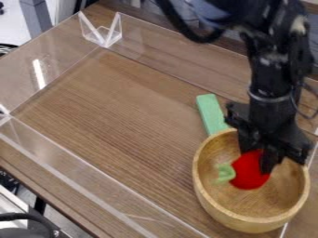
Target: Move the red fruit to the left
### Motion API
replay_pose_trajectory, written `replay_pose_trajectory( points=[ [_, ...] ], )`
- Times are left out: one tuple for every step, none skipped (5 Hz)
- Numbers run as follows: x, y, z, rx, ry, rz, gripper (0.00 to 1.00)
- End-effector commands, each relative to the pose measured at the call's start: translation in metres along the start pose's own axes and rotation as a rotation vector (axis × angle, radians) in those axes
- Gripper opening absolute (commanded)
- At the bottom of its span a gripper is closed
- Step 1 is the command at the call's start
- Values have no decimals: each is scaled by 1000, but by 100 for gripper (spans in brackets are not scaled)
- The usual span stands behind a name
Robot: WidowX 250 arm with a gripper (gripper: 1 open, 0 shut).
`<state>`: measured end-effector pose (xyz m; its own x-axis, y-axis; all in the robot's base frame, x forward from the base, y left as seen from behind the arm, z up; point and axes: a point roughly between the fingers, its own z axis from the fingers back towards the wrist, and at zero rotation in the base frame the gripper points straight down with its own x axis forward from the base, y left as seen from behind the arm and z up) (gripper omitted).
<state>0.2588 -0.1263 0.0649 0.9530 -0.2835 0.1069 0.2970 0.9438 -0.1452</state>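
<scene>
The red fruit (251, 171) is a small round bright red toy with a light green stem piece (228, 172) on its left side. It is inside the wooden bowl (218, 206) at the lower right. My gripper (265, 160) points straight down into the bowl, its black fingers shut on the top of the red fruit. The fruit's upper right part is hidden behind the fingers.
A flat light-green oblong block (210, 113) lies on the wooden table (112, 121) just behind the bowl, next to the gripper. Clear acrylic walls (56, 51) border the table at the back and left, and along the front edge.
</scene>
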Motion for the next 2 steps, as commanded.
replay_pose_trajectory(
  points=[
    [-4,0,23,11,-79,-8,0],
    [-12,0,30,28,-105,-11,0]
  ],
)
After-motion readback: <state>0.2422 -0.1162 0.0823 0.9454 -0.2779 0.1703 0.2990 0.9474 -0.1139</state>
